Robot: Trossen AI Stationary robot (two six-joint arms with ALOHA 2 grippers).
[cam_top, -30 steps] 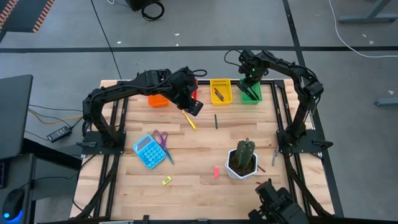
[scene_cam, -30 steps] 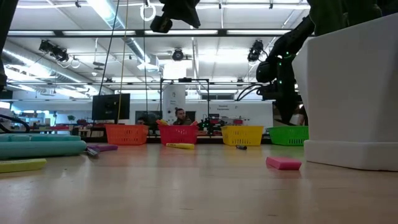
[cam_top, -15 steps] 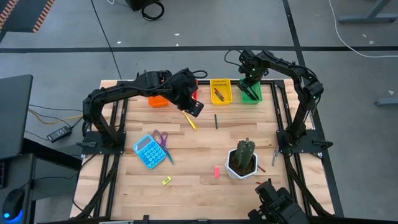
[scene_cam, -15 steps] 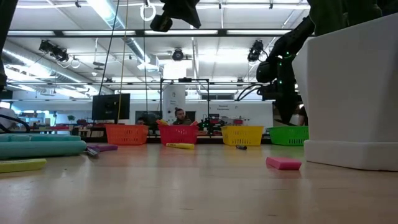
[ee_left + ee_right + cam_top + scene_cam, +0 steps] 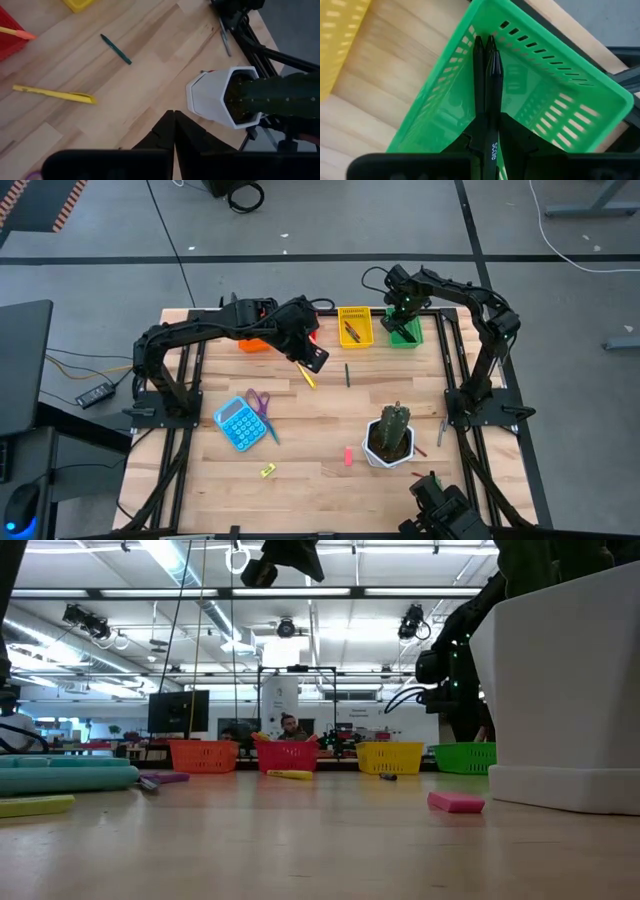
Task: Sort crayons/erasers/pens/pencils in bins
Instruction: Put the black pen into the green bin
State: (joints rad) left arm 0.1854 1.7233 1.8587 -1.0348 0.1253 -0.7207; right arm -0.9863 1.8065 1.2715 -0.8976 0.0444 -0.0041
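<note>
The table (image 5: 320,430) is pale wood with visible grain, matt. The green bin (image 5: 540,90) is glossy slotted plastic. The cactus pot (image 5: 210,97) looks smooth, white, and faceted.

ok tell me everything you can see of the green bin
The green bin is a small rectangular basket of glossy bright green plastic with slotted walls. It stands upright at the table's far edge, right of the yellow bin. The right hand holds a black pen over its open top.
</note>
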